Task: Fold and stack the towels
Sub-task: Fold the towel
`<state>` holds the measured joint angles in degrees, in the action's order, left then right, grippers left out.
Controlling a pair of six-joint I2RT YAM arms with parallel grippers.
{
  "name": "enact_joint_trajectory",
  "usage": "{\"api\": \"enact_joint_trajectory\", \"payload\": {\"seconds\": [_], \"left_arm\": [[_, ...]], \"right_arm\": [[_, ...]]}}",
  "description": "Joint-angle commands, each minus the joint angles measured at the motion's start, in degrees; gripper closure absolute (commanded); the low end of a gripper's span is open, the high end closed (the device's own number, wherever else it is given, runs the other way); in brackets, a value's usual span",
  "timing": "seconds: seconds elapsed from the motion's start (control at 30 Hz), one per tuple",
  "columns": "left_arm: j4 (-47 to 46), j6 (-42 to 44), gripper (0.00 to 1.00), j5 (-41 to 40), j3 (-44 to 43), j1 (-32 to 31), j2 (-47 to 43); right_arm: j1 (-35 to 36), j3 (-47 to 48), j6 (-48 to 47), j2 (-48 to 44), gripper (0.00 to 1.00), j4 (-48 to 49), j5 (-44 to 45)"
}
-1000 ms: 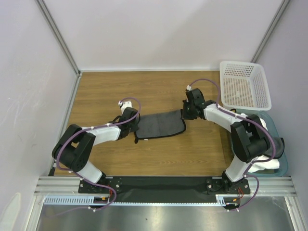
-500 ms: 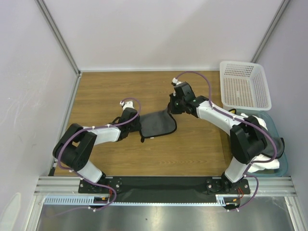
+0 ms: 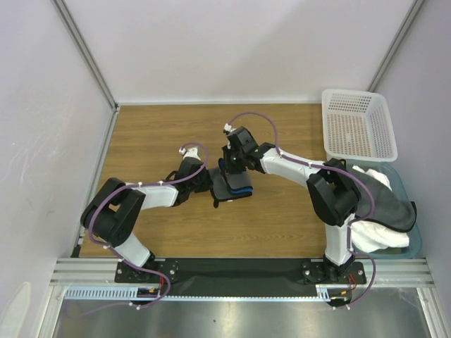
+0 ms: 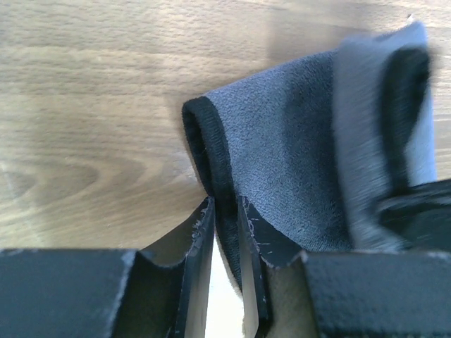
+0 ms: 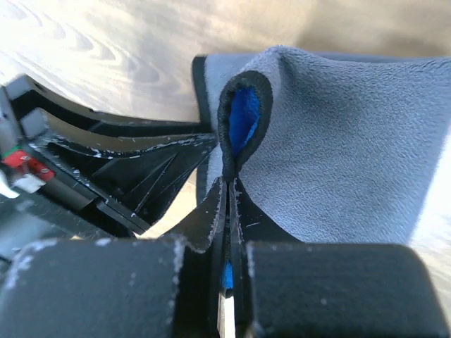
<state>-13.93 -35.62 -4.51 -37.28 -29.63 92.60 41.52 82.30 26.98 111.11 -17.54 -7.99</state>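
The dark grey towel (image 3: 236, 189) with black edging lies doubled over at mid-table. My left gripper (image 3: 209, 182) holds its left side. In the left wrist view the left gripper (image 4: 224, 204) is shut on the dark rolled hem of the towel (image 4: 296, 155). My right gripper (image 3: 229, 167) sits just above the left one. In the right wrist view the right gripper (image 5: 229, 182) is shut on a looped edge of the towel (image 5: 338, 141) that shows blue inside. A white towel (image 3: 377, 238) lies in the bin at right.
A white perforated basket (image 3: 356, 125) stands at the back right. In front of it, a blue-grey bin (image 3: 416, 243) holds the white towel with a dark grey cloth (image 3: 391, 208) draped over it. The left gripper's fingers (image 5: 106, 162) lie close beside the right jaws.
My right gripper has carried the towel's right edge leftward across the table to the left gripper, folding the towel over itself. The left arm has stayed put.
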Motion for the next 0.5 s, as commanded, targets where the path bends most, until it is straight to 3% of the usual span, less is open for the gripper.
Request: {"api": "enact_joint_trajectory", "payload": {"seconds": [0.0,0.47], "left_arm": [[0.4,-0.9,0.74,2.6,0.5,-0.3,2.1],[-0.9,-1.7,0.74,3.5,0.6,-0.3,3.4]], "right_arm": [[0.8,2.3,3.4,0.9,1.0,1.5,-0.5],[1.5,0.8,8.6,2.5,1.0,5.9,-2.7]]}}
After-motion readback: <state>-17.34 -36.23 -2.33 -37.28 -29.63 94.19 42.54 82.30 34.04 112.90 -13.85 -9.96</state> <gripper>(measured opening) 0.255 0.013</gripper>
